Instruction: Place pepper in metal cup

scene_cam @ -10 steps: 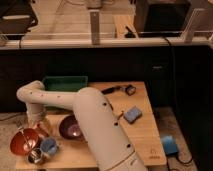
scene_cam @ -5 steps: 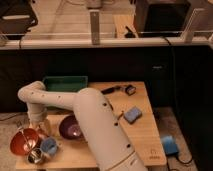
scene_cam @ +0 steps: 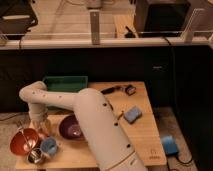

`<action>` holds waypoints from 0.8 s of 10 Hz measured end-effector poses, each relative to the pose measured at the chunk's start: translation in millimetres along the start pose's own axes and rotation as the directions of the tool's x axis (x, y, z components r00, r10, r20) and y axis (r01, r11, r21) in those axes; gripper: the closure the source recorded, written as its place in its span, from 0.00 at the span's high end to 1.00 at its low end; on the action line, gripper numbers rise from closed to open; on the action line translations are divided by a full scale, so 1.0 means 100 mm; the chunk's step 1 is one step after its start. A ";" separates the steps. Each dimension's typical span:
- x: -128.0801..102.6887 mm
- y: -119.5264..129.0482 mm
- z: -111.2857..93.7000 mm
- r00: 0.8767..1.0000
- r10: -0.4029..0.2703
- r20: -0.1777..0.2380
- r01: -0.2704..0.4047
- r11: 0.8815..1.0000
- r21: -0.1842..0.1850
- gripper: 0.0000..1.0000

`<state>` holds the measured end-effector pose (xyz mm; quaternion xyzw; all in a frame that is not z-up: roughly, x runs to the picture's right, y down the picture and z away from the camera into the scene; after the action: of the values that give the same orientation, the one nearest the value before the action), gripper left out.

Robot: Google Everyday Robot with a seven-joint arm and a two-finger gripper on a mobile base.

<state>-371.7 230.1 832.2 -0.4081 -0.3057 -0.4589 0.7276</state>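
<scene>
The metal cup (scene_cam: pixel 35 156) is small and shiny and stands at the table's front left corner, just in front of a light-blue cup (scene_cam: pixel 49 146). My gripper (scene_cam: pixel 43 127) hangs at the end of the white arm (scene_cam: pixel 55 99), over the left side of the table. It is between the copper-red bowl (scene_cam: pixel 23 141) and the purple bowl (scene_cam: pixel 71 127), behind and above the metal cup. A red item, likely the pepper, shows at the fingers; I cannot tell whether it is in the gripper.
A green tray (scene_cam: pixel 65 83) sits at the back left of the wooden table (scene_cam: pixel 140 135). A blue sponge (scene_cam: pixel 132 114) lies mid-right with a thin yellowish stick (scene_cam: pixel 120 116) beside it. Dark small items (scene_cam: pixel 119 90) lie at the back. A blue object (scene_cam: pixel 170 145) is off the table's right edge.
</scene>
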 end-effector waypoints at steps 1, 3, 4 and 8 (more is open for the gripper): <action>0.02 0.03 0.00 1.000 0.011 0.001 -0.011 1.000 -0.002 0.51; 0.05 0.08 0.00 1.000 0.031 0.000 -0.031 1.000 -0.006 0.50; 0.07 0.11 0.00 0.999 0.043 -0.002 -0.043 0.999 -0.007 0.50; 0.18 0.30 -0.04 0.995 0.099 -0.014 -0.099 0.995 -0.009 0.47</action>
<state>-337.3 226.2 835.7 -0.4231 -0.2778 -0.4264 0.7497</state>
